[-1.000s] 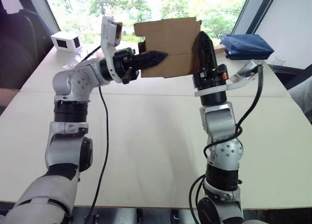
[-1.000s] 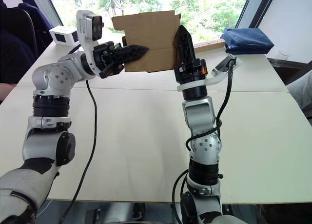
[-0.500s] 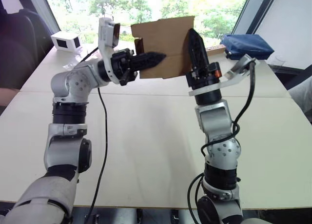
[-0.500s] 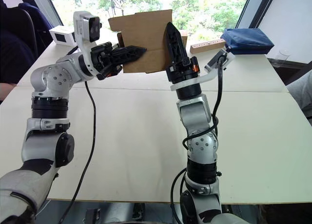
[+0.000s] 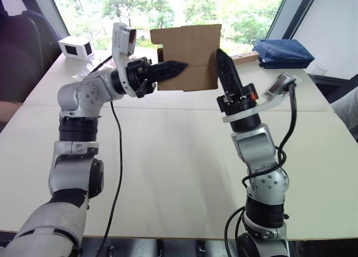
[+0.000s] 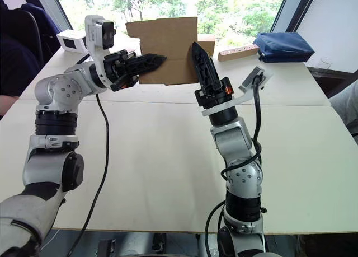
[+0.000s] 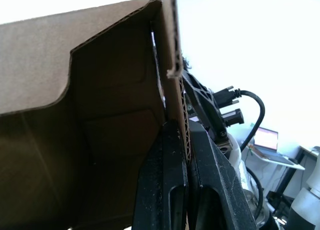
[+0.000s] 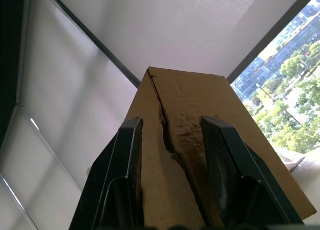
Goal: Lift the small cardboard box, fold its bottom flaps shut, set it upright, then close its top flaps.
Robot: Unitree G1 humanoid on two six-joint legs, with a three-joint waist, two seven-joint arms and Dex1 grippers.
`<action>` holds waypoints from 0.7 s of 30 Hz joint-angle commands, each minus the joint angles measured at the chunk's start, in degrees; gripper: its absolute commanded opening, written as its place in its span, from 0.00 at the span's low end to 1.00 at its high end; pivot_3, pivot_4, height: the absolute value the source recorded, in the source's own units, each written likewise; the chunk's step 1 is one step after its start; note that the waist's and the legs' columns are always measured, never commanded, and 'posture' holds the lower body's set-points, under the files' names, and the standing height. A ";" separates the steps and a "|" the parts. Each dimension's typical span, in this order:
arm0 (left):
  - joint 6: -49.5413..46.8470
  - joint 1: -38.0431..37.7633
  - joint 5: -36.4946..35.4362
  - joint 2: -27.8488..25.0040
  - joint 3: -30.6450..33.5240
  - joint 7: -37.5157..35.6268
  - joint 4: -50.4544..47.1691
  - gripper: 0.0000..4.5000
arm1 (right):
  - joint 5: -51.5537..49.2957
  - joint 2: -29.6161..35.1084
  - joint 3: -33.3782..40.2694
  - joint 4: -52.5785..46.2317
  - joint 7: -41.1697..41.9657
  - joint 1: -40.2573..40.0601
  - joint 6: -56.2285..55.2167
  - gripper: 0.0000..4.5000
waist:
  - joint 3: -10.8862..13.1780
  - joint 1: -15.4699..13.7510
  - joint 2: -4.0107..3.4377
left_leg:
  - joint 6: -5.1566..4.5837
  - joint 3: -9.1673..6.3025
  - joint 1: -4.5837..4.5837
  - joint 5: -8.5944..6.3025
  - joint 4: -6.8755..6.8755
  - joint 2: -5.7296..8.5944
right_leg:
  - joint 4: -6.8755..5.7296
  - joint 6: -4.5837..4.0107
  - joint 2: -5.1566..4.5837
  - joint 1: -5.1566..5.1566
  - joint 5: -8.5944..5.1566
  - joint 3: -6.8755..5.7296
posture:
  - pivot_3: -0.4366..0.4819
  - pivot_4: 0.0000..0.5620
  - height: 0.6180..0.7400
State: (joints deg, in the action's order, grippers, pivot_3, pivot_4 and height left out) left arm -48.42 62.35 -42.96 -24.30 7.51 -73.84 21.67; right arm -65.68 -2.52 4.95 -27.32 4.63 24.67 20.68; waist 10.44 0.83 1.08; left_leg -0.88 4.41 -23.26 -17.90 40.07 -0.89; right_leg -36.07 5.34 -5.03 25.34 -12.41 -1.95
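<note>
- Far left of the table (image 5: 168, 156): white box (image 5: 76, 46) with a dark window, untouched, well apart from the work.
- Left gripper (image 5: 182, 66) reaching in sideways from a raised, bent elbow, fingers level; jaws pinched tight on a single cardboard wall, edge of the corrugation caught between the two black fingers (image 7: 170, 190) in the left wrist view.
- Small cardboard box (image 5: 190, 55) held high above the table, in front of the window, between the two grippers; compared with a second ago, drifted slightly leftward with the left gripper, grip unchanged.
- Right gripper (image 5: 222, 64) pointing upward on a nearly vertical forearm, tilted a little leftward; over the last second swung from the box's right end to just in front of its right part. Jaws parted, spaced fingers (image 8: 127, 155) bracketing a creased, seamed cardboard face in the right wrist view; contact not clear, nothing clamped.
- Likely meaning: bottom flaps being pressed or checked, box not yet set upright, top flaps not yet closed.
- Far right: blue pouch (image 5: 282, 52) and a wooden strip (image 6: 238, 52) on the table, clear of the arms.
</note>
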 commanded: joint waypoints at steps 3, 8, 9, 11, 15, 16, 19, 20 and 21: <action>-0.61 2.77 -0.94 -1.21 0.19 -1.68 -0.63 0.00 | -6.33 2.91 3.39 -5.47 -0.92 -1.64 0.46 0.36 | 0.00 -0.03 0.00 | 0.00 0.00 0.00 0.00 0.00 0.00 | 0.00 0.00 -0.01 0.00 0.00 0.00 | 0.48 0.27 1.00; -2.19 2.88 -1.44 -2.04 -0.10 -3.47 -0.74 0.00 | -7.29 5.24 4.77 -5.13 -1.00 -1.87 0.23 0.01 | 0.00 0.05 0.00 | -0.06 0.00 0.01 -0.03 0.00 -0.01 | 0.03 0.00 0.02 0.01 0.00 0.00 | 0.48 0.27 1.00; -2.42 2.83 -1.44 -2.16 -0.26 -3.79 -0.99 0.00 | -7.04 5.65 4.76 -4.79 -0.87 -1.80 0.33 0.01 | 0.00 0.07 0.00 | -0.06 0.00 0.01 -0.04 0.00 -0.01 | 0.03 0.00 0.02 0.01 0.00 0.00 | 0.48 0.27 1.00; -2.83 2.76 -1.33 -2.30 -0.59 -4.41 -1.47 0.00 | -6.59 6.85 4.23 -4.03 -0.27 -1.31 1.24 0.01 | 0.00 0.06 0.00 | -0.07 0.00 0.01 -0.04 0.00 -0.01 | 0.03 0.00 0.02 0.02 -0.01 0.00 | 0.48 0.27 1.00; -3.14 2.88 -1.22 -2.33 -0.71 -4.80 -1.61 0.00 | -6.38 8.75 2.59 -4.10 1.10 -1.42 3.30 0.01 | 0.00 0.04 0.00 | -0.07 0.00 0.01 -0.04 0.00 -0.01 | 0.03 0.00 0.02 0.02 -0.01 0.01 | 0.48 0.27 1.00; -3.20 2.91 -1.23 -2.34 -0.77 -4.85 -1.62 0.00 | -6.41 9.20 2.10 -4.25 1.46 -1.54 3.84 0.01 | 0.00 0.01 0.00 | -0.08 0.00 0.01 -0.04 0.00 -0.01 | 0.03 0.00 0.02 0.02 0.00 0.01 | 0.48 0.27 1.00; -3.47 2.81 -1.32 -2.45 -1.14 -5.34 -1.86 0.00 | -6.25 10.07 0.28 -4.36 2.43 -1.66 5.40 0.01 | 0.00 -0.02 0.00 | -0.13 0.00 0.00 -0.07 0.00 -0.01 | 0.03 0.00 0.01 0.01 0.00 0.01 | 0.48 0.27 1.00; -3.66 2.63 -1.34 -2.49 -1.42 -5.75 -2.11 0.00 | -5.92 10.14 -0.32 -4.19 2.85 -1.64 5.73 0.01 | 0.00 -0.02 0.00 | -0.13 0.00 0.00 -0.08 0.00 -0.01 | 0.03 0.00 0.01 0.01 0.00 0.01 | 0.48 0.27 1.00; -3.68 2.47 -1.22 -2.48 -1.71 -6.03 -2.23 0.00 | -5.91 10.25 -0.74 -4.04 3.27 -1.63 6.10 0.01 | 0.00 -0.01 0.00 | -0.14 0.00 0.00 -0.08 0.00 0.00 | 0.04 0.00 0.01 0.01 -0.01 0.00 | 0.48 0.27 1.00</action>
State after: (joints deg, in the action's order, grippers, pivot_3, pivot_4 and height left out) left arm -52.10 63.38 -43.21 -26.46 6.14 -78.92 21.65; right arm -71.88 7.50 6.18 -29.99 6.28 22.60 25.59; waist 10.44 0.82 1.08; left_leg -1.02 4.41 -23.26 -17.98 40.06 -0.89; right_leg -36.03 5.34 -5.02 25.35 -12.42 -1.95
